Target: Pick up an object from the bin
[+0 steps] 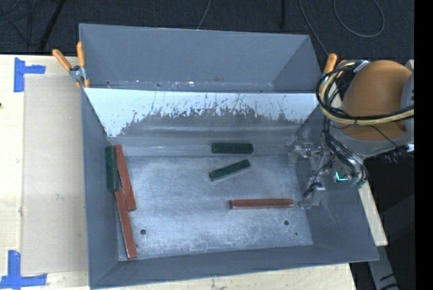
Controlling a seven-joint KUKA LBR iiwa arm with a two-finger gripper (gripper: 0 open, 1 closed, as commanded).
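Camera view: your gripper (312, 192) hangs at the right end of the brown stick (260, 203), near the bin wall (338, 228); jaws, can't tell. Catch only the tip and it probably pivots away.

Even, moderate light; pale glare band across bin (196, 96) back wall; shadows faint.
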